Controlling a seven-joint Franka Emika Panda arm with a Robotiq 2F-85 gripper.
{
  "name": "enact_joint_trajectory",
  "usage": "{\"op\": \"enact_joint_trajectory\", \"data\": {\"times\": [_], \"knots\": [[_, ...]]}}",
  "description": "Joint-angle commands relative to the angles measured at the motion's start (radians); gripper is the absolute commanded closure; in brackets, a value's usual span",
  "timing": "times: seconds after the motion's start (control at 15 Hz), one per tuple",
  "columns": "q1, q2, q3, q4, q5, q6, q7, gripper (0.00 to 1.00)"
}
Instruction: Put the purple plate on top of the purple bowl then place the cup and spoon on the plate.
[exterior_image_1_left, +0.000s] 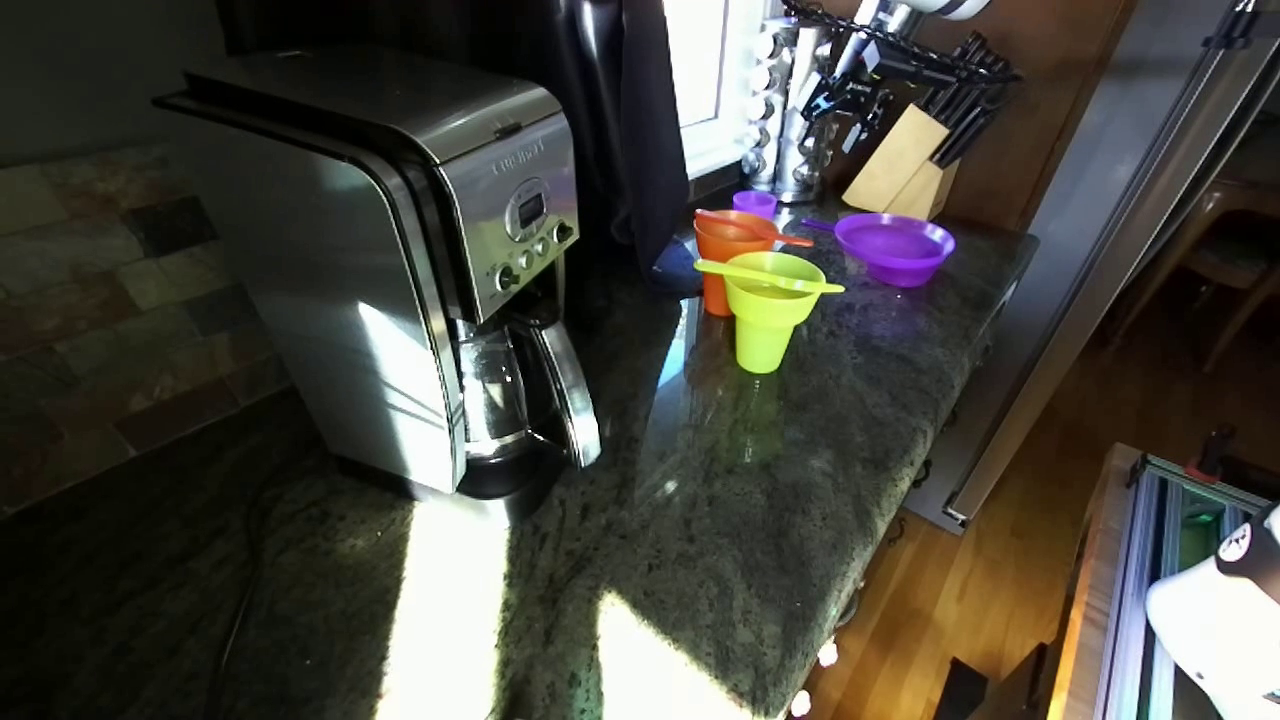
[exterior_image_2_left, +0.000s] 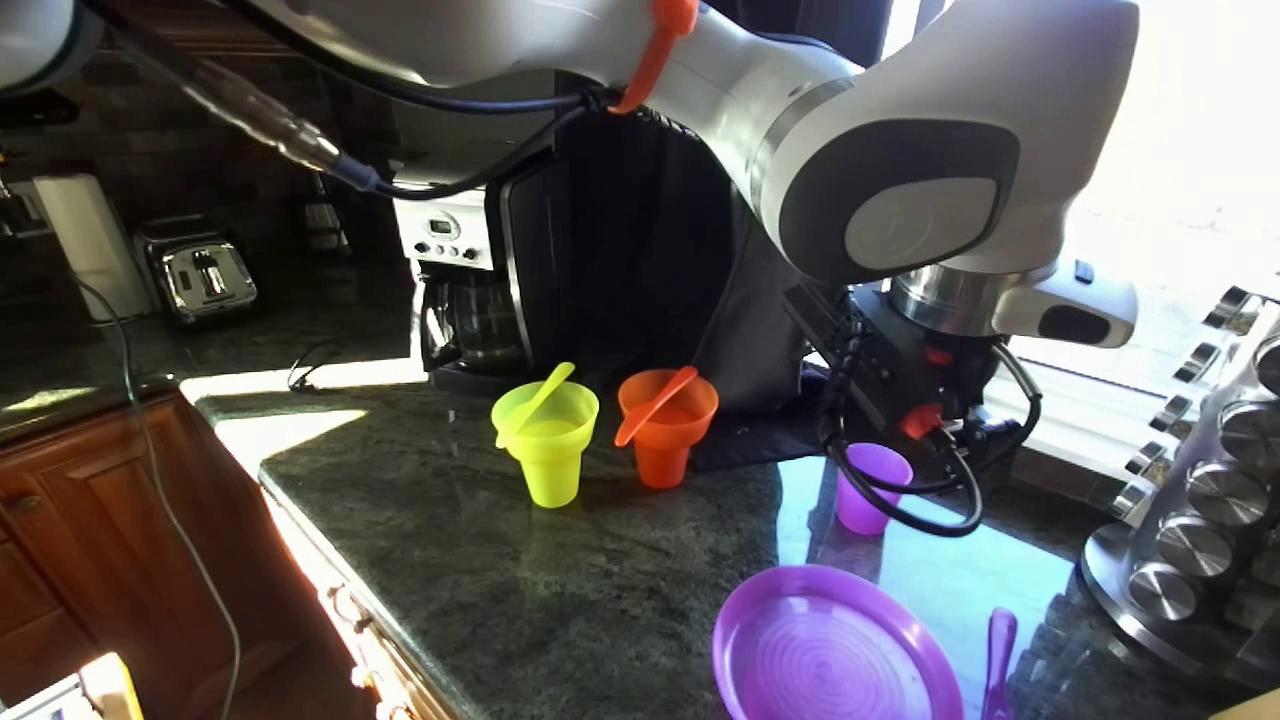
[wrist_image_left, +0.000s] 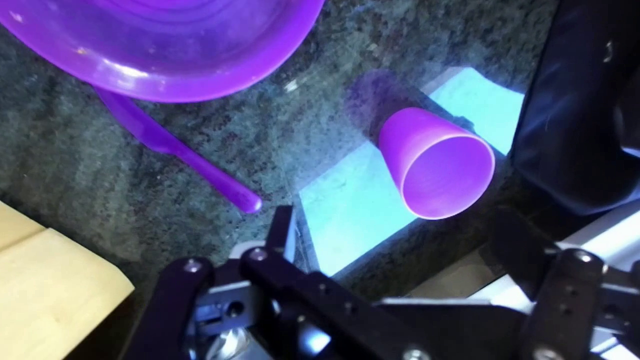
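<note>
The gripper (wrist_image_left: 400, 240) is positioned near the purple cup (wrist_image_left: 435, 165), fingers apart. The cup stands upright on the counter (exterior_image_2_left: 560, 600), clear of the purple plate (exterior_image_2_left: 830, 655), which rests on the purple bowl (exterior_image_1_left: 905, 277). In an exterior view, the cup is at the plate's far side; the purple utensil (exterior_image_2_left: 997, 660) lies just right of the plate.

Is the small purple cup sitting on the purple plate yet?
No, in the wrist view the cup stands upright on the counter, clear of the plate.
</note>
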Motion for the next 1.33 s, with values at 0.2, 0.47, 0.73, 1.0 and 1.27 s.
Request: {"op": "enact_joint_trajectory", "data": {"times": [0.2,0.47,0.73,1.0,1.27], "knots": [[0.018,0.181,0.018,0.226,-0.132,-0.083,0.041,0.0],[0.012,0.265,0.028,0.319,-0.17,-0.152,0.045,0.0],[-0.002,0.332,0.044,0.39,-0.159,-0.166,0.036,0.0],[-0.004,0.394,0.056,0.445,-0.16,-0.154,0.042,0.0],[-0.004,0.438,0.061,0.489,-0.164,-0.168,0.048,0.33]]}}
